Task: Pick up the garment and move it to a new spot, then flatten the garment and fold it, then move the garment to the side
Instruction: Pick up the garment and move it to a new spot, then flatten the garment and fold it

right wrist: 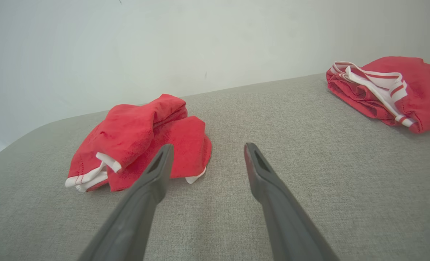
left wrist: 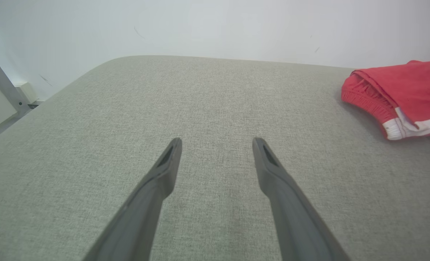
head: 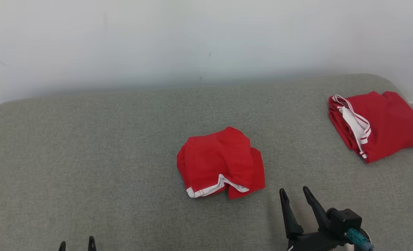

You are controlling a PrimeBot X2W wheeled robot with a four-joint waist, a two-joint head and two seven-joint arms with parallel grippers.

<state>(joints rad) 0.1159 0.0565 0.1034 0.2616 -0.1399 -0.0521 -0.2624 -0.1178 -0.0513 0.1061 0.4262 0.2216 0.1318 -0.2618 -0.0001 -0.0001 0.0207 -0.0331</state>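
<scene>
A crumpled red garment with white trim lies bunched in the middle of the grey padded table. The left wrist view catches its edge at the right, and in the right wrist view it sits to the left of my fingers. My right gripper stands open just right of and nearer than the garment, apart from it, nothing between its fingers. My left gripper is open at the lower left, far from the cloth, with its fingers over bare table.
A second red garment with white striped trim lies folded at the table's far right edge. A white wall rises behind the table. A metal frame post stands beyond the table's left corner.
</scene>
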